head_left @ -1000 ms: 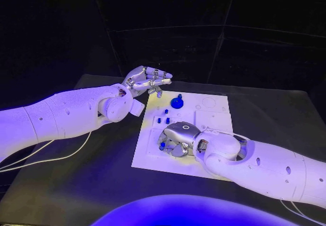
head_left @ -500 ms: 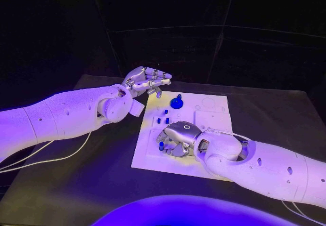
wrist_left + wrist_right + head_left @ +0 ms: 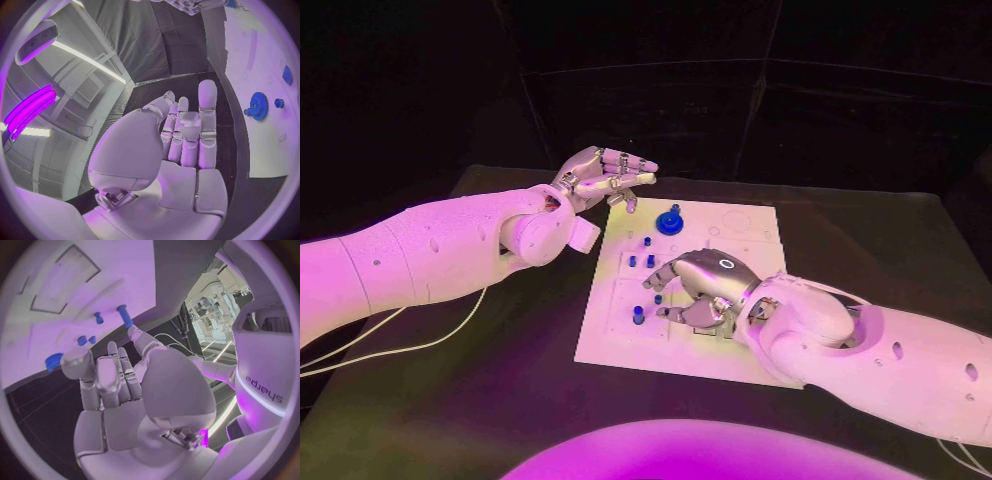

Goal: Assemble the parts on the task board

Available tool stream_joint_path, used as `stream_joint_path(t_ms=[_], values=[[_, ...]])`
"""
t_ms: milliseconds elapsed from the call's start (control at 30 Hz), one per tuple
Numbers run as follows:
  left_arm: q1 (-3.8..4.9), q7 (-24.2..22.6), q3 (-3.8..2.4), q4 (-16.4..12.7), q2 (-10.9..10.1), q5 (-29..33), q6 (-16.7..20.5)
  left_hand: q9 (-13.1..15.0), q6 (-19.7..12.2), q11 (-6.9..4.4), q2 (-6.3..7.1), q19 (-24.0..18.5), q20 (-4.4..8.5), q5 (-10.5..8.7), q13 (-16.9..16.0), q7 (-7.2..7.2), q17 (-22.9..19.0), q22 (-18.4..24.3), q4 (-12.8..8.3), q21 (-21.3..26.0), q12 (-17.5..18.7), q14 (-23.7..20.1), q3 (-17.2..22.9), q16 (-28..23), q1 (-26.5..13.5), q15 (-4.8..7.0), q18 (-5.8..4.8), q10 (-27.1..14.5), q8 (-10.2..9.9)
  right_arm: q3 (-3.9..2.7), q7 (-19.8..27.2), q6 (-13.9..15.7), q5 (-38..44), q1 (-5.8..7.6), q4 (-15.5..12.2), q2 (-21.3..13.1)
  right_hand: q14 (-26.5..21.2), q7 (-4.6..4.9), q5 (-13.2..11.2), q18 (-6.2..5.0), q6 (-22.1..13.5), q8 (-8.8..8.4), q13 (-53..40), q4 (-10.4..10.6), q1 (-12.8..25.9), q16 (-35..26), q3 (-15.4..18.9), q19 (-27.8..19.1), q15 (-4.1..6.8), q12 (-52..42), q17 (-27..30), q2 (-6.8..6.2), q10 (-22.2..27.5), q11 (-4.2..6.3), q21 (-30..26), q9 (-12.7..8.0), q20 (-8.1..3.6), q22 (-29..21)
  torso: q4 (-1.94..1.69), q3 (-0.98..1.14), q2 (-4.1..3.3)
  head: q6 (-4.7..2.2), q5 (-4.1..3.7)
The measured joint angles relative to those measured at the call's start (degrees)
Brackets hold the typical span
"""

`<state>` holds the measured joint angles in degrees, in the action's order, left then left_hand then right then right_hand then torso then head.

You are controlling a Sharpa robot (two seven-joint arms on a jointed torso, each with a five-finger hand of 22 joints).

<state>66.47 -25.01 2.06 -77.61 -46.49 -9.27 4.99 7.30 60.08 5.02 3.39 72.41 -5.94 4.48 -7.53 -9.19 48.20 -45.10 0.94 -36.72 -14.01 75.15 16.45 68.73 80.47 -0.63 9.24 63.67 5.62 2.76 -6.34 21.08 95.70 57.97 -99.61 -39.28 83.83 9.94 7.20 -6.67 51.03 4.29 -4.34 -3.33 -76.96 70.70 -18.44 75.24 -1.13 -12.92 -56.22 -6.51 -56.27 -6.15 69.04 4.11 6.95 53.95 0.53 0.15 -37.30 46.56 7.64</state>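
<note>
The right hand is lifting off the board's near edge, fingers apart, seemingly empty; a blue peg is standing just beside them. The left hand, loosely curled on nothing, is hovering farther off.

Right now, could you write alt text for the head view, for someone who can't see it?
A white task board lies on a black table, with the robot's right hand over small blue parts. Its left hand hovers, holding nothing, off the board's far corner beside a blue gear.
</note>
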Motion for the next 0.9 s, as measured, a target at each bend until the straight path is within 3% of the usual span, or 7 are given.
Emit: stream_joint_path(t_ms=[100, 200, 267, 367, 533, 733, 900], values=[[0.0, 0.04, 0.0, -0.03, -0.14, 0.0, -0.02, 0.0, 0.0, 0.0, 0.0, 0.0, 0.0, 0.0, 0.0, 0.0, 0.0, 0.0, 0.0, 0.0, 0.0, 0.0, 0.0, 0.0, 0.0, 0.0, 0.0, 0.0, 0.0, -1.01, 0.05, 1.38, -3.79, 1.39, -2.2, -4.31, 0.22, 0.11, 0.29, 0.0, 2.8, 1.52, -1.53, 1.3, 1.21, 1.23, 1.29, 1.17, 0.28, -3.86, -1.65, 1.16, -6.69, 0.63, 1.39, 0.55, -0.42, 2.31, 0.0, -0.07, 0.05, -0.37, -0.87], [0.0, 0.06, 0.01, -0.1, -0.25, 0.0, -0.03, 0.0, 0.0, 0.21, 0.0, 0.0, 0.0, 0.0, 0.0, 0.0, -0.13, 0.0, 0.0, 0.0, 0.0, -0.21, 0.0, 0.0, 0.0, 0.21, 0.0, -0.21, 0.0, -1.4, -0.21, 2.49, -9.3, 2.51, -4.05, -9.03, 0.18, -1.27, 1.35, 0.05, 4.83, 2.99, -5.06, 3.21, 3.38, 3.74, 3.27, 3.44, 1.96, -9.99, -5.46, 0.45, -14.47, 2.51, 4.24, 1.0, -1.55, 6.64, 0.03, -0.16, 0.14, -0.84, -2.1], [0.0, 0.08, 0.02, -0.12, -0.31, 0.0, -0.04, 0.0, 0.0, 0.21, 0.0, 0.0, 0.0, 0.0, 0.0, 0.0, -0.14, 0.0, 0.0, 0.0, 0.0, -0.21, 0.0, 0.0, 0.0, 0.21, 0.0, -0.21, 0.0, -1.53, -0.73, 3.01, -13.44, 2.94, -5.22, -12.53, 0.12, -2.01, 2.69, 1.16, 5.57, 3.95, -8.9, 4.38, 4.83, 5.29, 5.43, 4.87, 2.82, -14.95, -7.71, 0.17, -16.64, 3.58, 6.26, 1.26, -2.52, 9.78, 0.12, -0.24, 0.25, -1.12, -2.91], [0.0, 0.09, 0.03, -0.14, -0.33, 0.0, -0.04, 0.0, 0.0, 0.21, 0.0, 0.0, 0.0, 0.0, 0.0, 0.0, -0.14, 0.0, 0.0, 0.0, 0.0, -0.21, 0.0, 0.0, 0.0, 0.21, 0.0, -0.21, 0.0, -1.58, -1.99, 3.4, -17.91, 3.23, -6.05, -15.99, 0.18, -3.38, 5.66, 2.28, 6.54, 6.68, -31.54, 6.99, 6.63, 8.46, 10.02, 6.83, 3.76, -35.62, -12.54, 0.3, -18.85, 4.55, 9.41, 2.32, -3.31, 14.78, 0.31, -0.35, 0.43, -1.4, -4.18], [0.0, 0.11, 0.03, -0.27, -0.37, 0.0, -0.05, 0.0, 0.0, 0.21, 0.0, 0.0, 0.0, 0.0, 0.01, 0.0, -0.14, -0.01, 0.0, 0.0, 0.0, -0.21, 0.0, 0.0, 0.0, 0.21, 0.0, -0.21, 0.0, -1.6, -6.01, 3.54, -21.74, 3.36, -7.17, -20.19, 0.12, -3.87, 7.73, 2.27, 5.96, 10.65, -55.45, 9.76, 7.75, 11.94, 16.42, 7.71, 3.82, -55.28, -18.31, 0.8, -20.02, 4.52, 11.72, 4.8, -3.58, 18.59, 0.67, -0.59, 0.73, -1.71, -6.04], [0.0, 0.13, 0.03, -0.4, -0.4, 0.0, -0.06, 0.0, 0.0, 0.21, 0.0, 0.0, 0.0, 0.0, 0.01, 0.0, -0.14, -0.01, 0.0, 0.0, 0.0, -0.21, 0.0, 0.0, 0.0, 0.21, 0.0, -0.21, 0.0, -1.53, -11.47, 3.54, -20.72, 2.9, -7.94, -23.27, 0.11, -3.68, 8.97, 2.27, 5.05, 12.14, -59.24, 10.96, 7.72, 12.51, 19.19, 7.9, 3.82, -57.42, -18.73, 0.83, -20.2, 4.72, 12.16, 6.06, -3.39, 19.64, 0.99, -0.74, 0.94, -1.78, -7.25], [0.0, 0.13, 0.03, -0.47, -0.66, 0.0, -0.07, 0.0, 0.0, 0.21, 0.0, 0.0, 0.0, 0.0, 0.01, 0.0, -0.14, -0.01, 0.0, 0.0, 0.0, -0.21, 0.0, 0.0, 0.0, 0.21, 0.0, -0.21, 0.0, -0.79, -16.03, 3.41, -17.86, 1.55, -8.79, -24.19, 0.11, -3.79, 9.64, 2.26, 3.97, 13.61, -60.62, 13.25, 7.69, 12.83, 22.0, 7.9, 3.82, -57.69, -18.73, 1.22, -20.2, 4.72, 12.56, 7.18, -3.39, 20.24, 1.2, -0.83, 1.01, -1.68, -7.74]])
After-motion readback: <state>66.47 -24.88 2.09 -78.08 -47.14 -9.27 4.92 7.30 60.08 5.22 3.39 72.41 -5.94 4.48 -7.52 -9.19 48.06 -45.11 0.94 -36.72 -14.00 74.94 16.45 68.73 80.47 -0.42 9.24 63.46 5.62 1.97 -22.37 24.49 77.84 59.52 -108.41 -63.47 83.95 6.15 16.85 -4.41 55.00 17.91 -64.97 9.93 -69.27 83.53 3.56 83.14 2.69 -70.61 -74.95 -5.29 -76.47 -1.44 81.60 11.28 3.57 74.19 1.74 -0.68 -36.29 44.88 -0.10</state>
